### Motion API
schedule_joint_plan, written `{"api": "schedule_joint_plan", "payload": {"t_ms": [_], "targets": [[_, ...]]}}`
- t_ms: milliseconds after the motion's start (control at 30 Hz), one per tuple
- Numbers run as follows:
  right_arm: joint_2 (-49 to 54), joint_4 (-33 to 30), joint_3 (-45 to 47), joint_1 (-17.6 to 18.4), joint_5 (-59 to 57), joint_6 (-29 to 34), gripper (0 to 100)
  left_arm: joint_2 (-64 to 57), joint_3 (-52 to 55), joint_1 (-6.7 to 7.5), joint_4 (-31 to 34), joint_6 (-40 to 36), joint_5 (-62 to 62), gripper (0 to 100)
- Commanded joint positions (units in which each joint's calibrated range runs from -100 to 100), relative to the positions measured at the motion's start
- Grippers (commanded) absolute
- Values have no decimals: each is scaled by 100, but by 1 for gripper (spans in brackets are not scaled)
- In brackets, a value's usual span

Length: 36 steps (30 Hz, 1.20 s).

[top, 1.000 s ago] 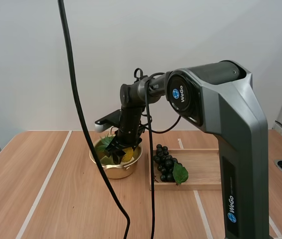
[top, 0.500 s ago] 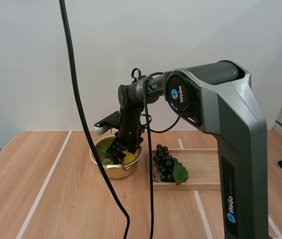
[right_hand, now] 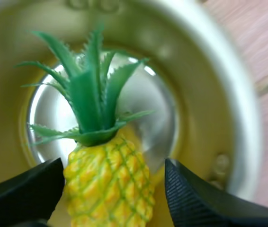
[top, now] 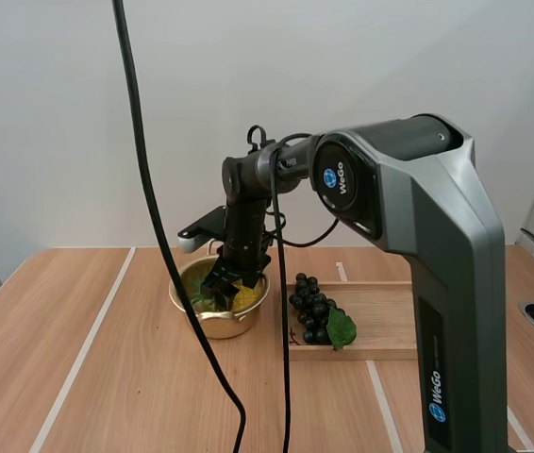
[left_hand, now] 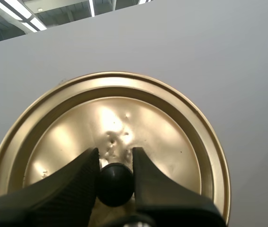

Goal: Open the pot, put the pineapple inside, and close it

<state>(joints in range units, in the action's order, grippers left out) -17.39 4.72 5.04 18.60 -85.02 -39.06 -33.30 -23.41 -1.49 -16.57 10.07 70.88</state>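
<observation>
Brass-coloured metal forms the round, open pot, which is set on the light wooden tabletop with the yellow plastic pineapple and its green leaves lying inside. The right gripper is held over the pot's mouth with its black fingers spread wide on either side of the fruit. The matching round brass-coloured lid is off the pot and is clamped by its black ball knob in the left gripper, while a bunch of dark grapes is laid on the wooden tray just beside the pot.
</observation>
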Motion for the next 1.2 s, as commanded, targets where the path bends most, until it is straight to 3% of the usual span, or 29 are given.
{"api": "schedule_joint_plan", "payload": {"t_ms": [0,533,667,900,1133,1167], "targets": [[211,-146,-324,1,-273,-30,100,16,-46,-1,12,-27,-141,0],[895,-122,-1541,1,-1498,26,100,17,-46,-1,12,-27,42,0],[1221,-650,-1866,1,-1498,452,100,17,-46,-1,12,-27,61,0],[2159,-2195,-1991,-33,-1498,1204,100,17,-46,-1,12,-27,31,0],[3337,-2558,-1991,-445,-1498,1738,100,17,-46,-1,12,-27,7,0],[3464,-2558,-1991,-522,-1498,1820,93,17,-46,-1,12,-27,7,0]]}}
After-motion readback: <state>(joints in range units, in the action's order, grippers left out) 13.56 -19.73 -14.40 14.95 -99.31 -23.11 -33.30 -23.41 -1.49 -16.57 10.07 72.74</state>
